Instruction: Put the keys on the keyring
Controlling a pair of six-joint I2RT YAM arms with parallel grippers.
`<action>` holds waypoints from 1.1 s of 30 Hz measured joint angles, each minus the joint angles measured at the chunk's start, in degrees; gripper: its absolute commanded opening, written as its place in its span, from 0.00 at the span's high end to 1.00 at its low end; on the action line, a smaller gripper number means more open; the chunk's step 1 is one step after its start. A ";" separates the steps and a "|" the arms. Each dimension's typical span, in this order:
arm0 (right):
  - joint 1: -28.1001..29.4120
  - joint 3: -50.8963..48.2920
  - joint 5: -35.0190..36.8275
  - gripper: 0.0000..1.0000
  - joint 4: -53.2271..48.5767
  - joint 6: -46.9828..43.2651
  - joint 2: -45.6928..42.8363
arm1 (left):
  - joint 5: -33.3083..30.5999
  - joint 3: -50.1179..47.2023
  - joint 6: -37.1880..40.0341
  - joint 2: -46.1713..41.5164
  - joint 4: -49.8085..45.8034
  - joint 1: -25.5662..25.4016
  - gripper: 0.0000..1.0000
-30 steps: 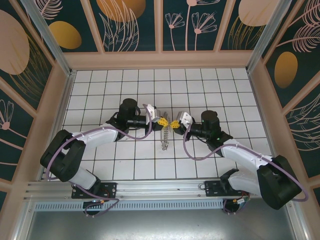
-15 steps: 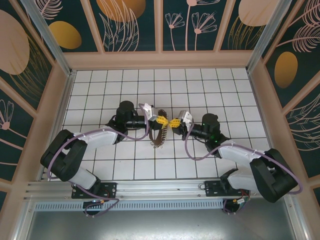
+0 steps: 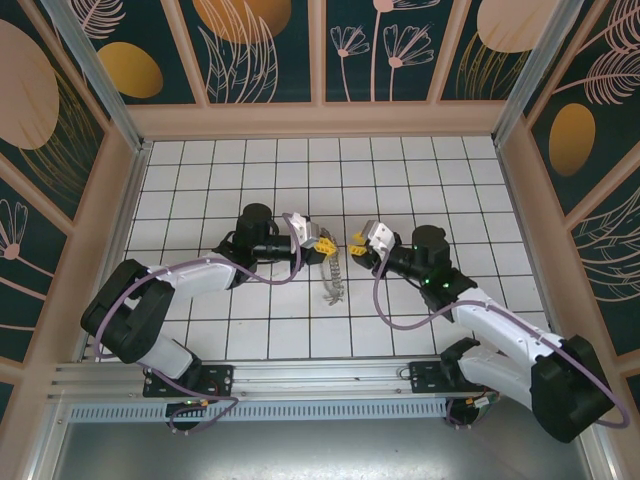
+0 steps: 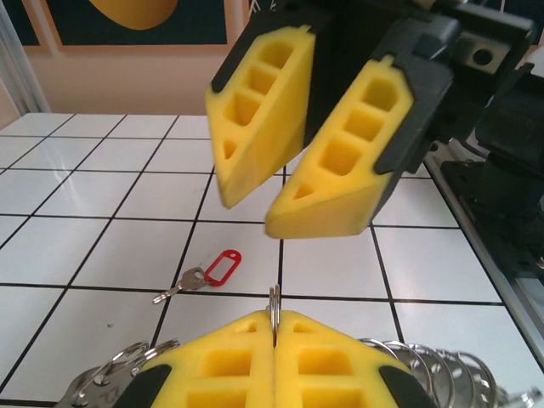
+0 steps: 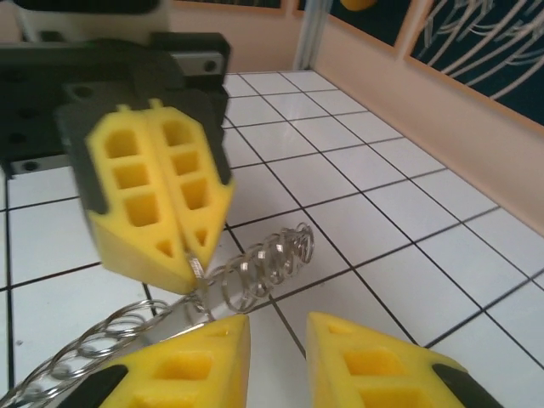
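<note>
your right gripper (image 3: 358,240) has backed off from the left gripper (image 3: 322,244), and its jaws now stand a little apart, holding nothing. the left one stays clamped on the keyring (image 3: 335,275), which hangs below it. it looks light, floppy and slippery, so pinch the band's edge. the red key (image 4: 208,274) lies flat on the tiles; take its tag.

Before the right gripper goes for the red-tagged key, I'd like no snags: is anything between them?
Nothing visible. The red-tagged key lies alone on bare tile, below the open right gripper. The keyring, pinched in the left gripper, hangs close by.
</note>
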 measured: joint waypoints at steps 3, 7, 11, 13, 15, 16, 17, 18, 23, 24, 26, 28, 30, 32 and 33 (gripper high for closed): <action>0.17 1.57 -1.70 0.76 -2.38 -2.64 0.76 | 0.04 0.11 0.39 0.00 -0.50 0.00 1.00; 0.50 4.61 -2.71 0.76 -5.18 -5.38 4.17 | 0.15 0.48 1.05 0.00 -1.73 0.00 1.00; 0.76 6.56 -3.89 0.76 -6.54 -7.17 7.19 | 0.28 0.61 1.49 0.00 -2.45 0.00 1.00; 0.76 7.26 -4.26 0.76 -7.17 -7.85 8.15 | 0.24 0.61 1.66 0.00 -3.04 0.02 1.00; 0.76 7.69 -4.35 0.76 -7.58 -8.07 8.76 | 0.22 0.61 1.90 0.00 -3.54 0.07 1.00; 0.76 7.78 -4.42 0.76 -7.76 -8.24 8.81 | 0.20 0.61 2.01 0.00 -3.82 0.07 1.00; 0.76 7.78 -4.46 0.76 -7.93 -8.41 8.81 | 0.22 0.61 2.14 0.00 -3.89 0.07 1.00; 0.76 7.78 -4.44 0.76 -7.98 -8.46 8.79 | 0.22 0.61 2.34 0.00 -3.98 0.07 1.00; 0.76 7.78 -4.07 0.75 -8.79 -9.49 6.86 | 0.17 0.92 2.95 0.00 -4.70 0.04 1.00; 0.76 7.80 -4.22 0.75 -9.18 -9.68 6.40 | 0.13 0.98 2.99 0.00 -4.72 0.04 1.00; 0.76 8.35 -4.96 0.75 -11.28 -10.16 6.12 | 0.07 1.14 3.17 0.00 -4.74 0.04 1.00; 0.76 9.14 -5.75 0.75 -13.42 -10.60 6.58 | 0.04 1.36 3.21 0.00 -4.76 0.04 1.00; 0.76 10.01 -6.03 0.75 -14.84 -10.97 7.72 | 0.04 1.53 3.21 0.00 -4.72 0.04 1.00; 0.79 10.25 -6.19 0.75 -15.08 -10.99 8.85 | 0.07 1.60 3.21 0.00 -4.72 0.04 1.00; 0.81 10.25 -6.21 0.75 -15.10 -10.99 9.14 | 0.07 1.60 3.21 0.00 -4.72 0.04 1.00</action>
